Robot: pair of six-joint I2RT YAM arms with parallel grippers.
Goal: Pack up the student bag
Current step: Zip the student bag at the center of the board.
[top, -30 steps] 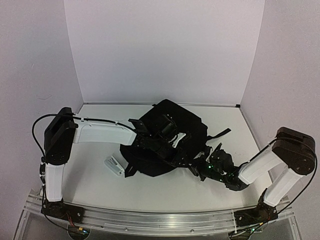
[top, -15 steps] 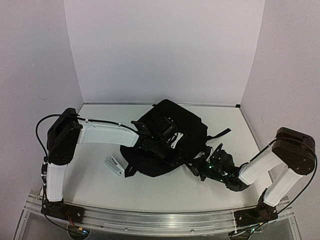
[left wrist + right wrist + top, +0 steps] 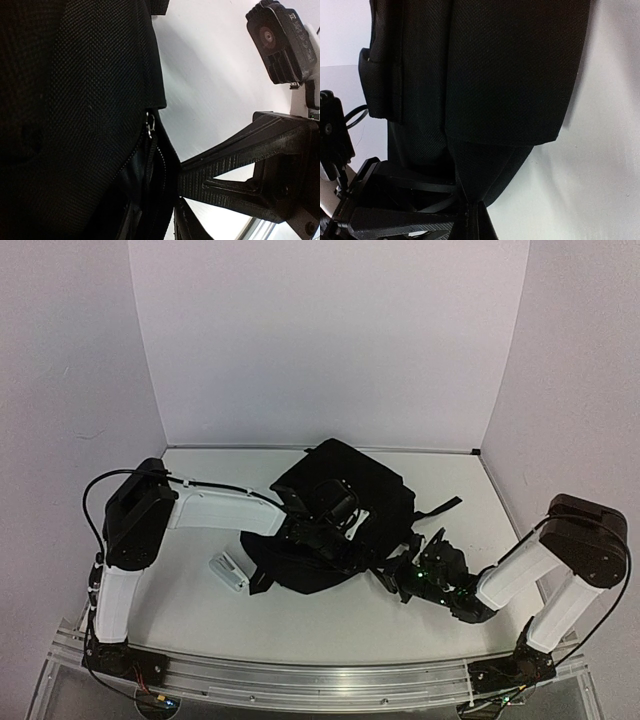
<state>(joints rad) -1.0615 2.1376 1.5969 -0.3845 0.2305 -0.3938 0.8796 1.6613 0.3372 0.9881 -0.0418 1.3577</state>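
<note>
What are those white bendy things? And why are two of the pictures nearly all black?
They are two robot arms, a left arm and a right arm, bolted at the near edge of the table. The big picture comes from a camera above and behind them. The other two come from small cameras on the wrists, so close to the black bag that it fills most of them. The bag lies mid-table, a small white thing beside it. The right gripper pinches a fold of the bag. The left gripper is at the bag's zip; I cannot tell whether it grips.
</note>
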